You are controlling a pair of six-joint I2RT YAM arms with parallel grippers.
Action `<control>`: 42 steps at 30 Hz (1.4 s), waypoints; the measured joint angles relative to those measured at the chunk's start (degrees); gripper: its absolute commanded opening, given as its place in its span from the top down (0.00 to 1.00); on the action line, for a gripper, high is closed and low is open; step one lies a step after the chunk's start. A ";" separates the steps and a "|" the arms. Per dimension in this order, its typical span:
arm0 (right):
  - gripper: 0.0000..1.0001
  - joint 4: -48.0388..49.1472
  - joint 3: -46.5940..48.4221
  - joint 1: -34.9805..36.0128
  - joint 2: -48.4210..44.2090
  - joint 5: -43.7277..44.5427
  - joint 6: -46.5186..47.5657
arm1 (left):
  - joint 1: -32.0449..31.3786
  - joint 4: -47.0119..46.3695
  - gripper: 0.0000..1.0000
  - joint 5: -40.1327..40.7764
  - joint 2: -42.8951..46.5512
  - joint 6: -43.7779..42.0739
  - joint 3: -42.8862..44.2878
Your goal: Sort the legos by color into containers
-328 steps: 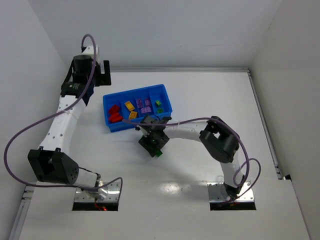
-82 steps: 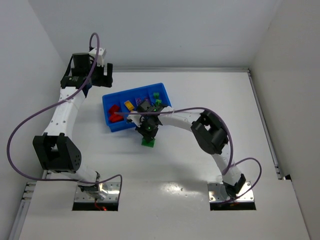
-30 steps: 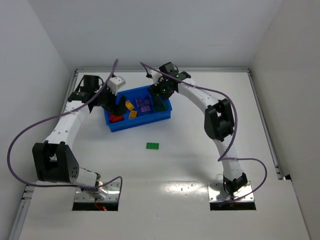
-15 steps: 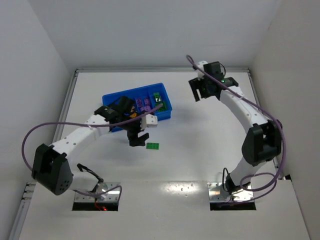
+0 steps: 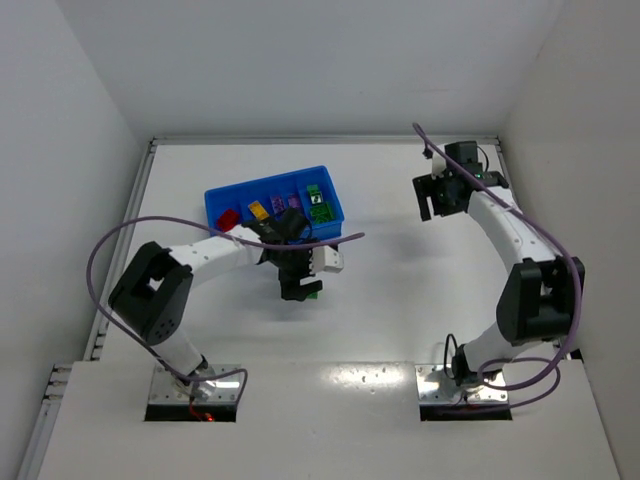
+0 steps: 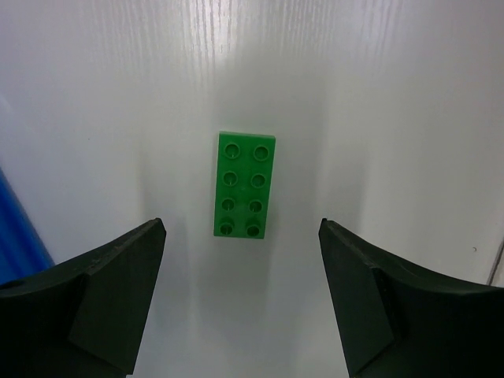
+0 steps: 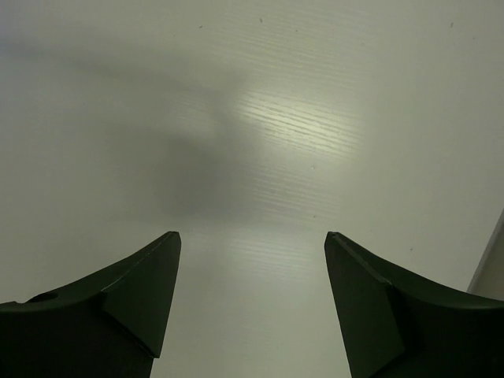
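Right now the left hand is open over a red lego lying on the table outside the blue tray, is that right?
Not quite: the lego is green, not red, as the left wrist view shows. The left hand is open over it, and it lies on the table outside the blue tray.

A green lego (image 6: 245, 185) lies flat on the white table (image 6: 378, 94), studs up, two across and four along, its long side running away from the camera. The left gripper (image 6: 241, 228) stands spread wide, one dark finger (image 6: 110, 283) to each side of the lego's near end, neither touching it. Left of the lego, a sliver of the blue tray (image 6: 14, 236) shows at the edge
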State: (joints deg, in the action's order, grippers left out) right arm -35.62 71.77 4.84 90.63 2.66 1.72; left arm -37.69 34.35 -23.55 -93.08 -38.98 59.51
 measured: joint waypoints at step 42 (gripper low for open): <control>0.25 -1.36 -0.72 -5.27 -0.90 -2.73 1.07 | -2.54 -5.86 0.34 6.80 -10.27 -2.03 2.08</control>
State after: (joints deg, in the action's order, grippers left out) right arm -36.97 71.05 -0.43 89.73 -0.08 2.79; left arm -40.23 28.49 -16.75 -103.35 -41.01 61.58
